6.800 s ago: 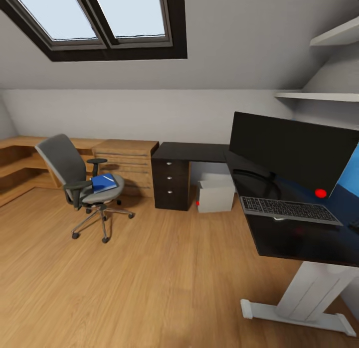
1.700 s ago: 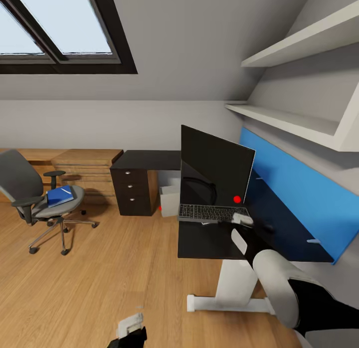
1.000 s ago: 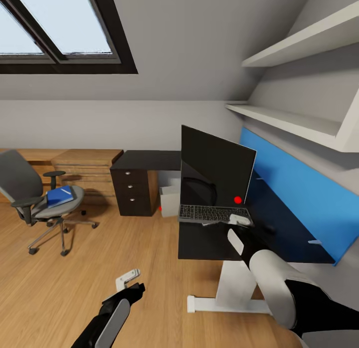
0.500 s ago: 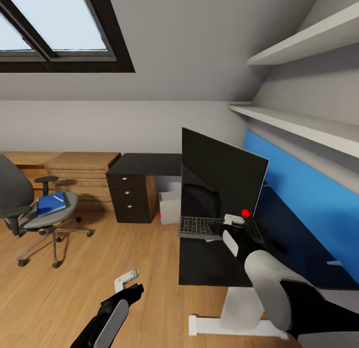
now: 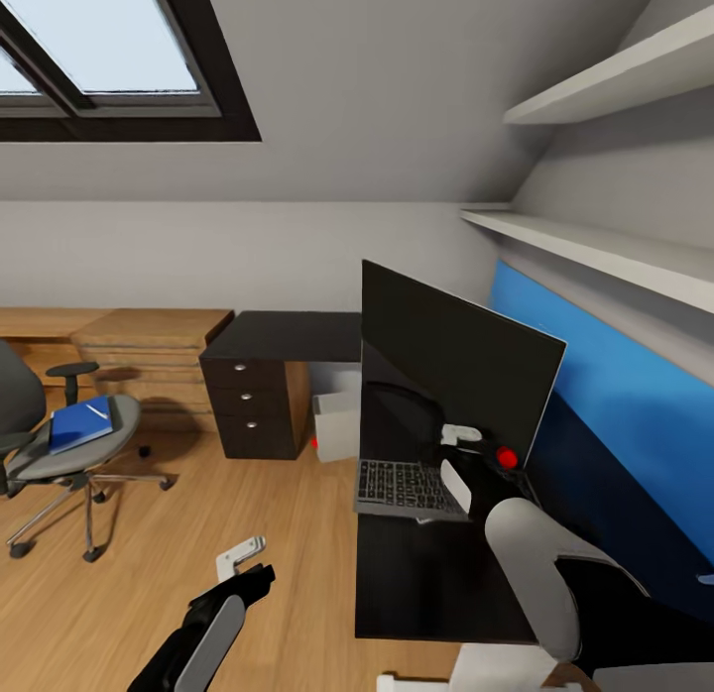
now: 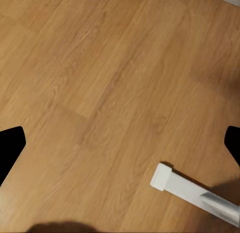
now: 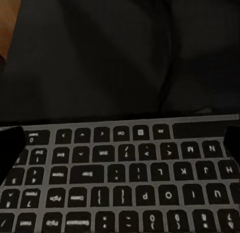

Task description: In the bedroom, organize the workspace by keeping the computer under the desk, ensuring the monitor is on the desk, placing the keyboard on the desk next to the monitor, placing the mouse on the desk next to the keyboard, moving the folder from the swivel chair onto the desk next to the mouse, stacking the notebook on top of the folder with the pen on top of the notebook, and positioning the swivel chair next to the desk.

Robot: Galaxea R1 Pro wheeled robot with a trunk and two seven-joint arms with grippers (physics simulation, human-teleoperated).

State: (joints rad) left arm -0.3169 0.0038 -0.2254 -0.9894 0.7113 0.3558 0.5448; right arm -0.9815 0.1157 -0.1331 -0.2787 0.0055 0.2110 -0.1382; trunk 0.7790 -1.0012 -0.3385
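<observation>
right gripper (image 5: pixel 462 436) jaws wide, nothing held, over keyboard's (image 5: pixel 409 488) middle | keyboard on desk (image 5: pixel 436 581) before monitor (image 5: pixel 451 370), long axis left-right | left gripper (image 5: pixel 241 555) spread, empty, over floor, farther

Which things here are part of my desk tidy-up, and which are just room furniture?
Job: desk, monitor, keyboard, computer, swivel chair, folder.
Not the job: wood drawer chest, wall shelves, skylight.
</observation>
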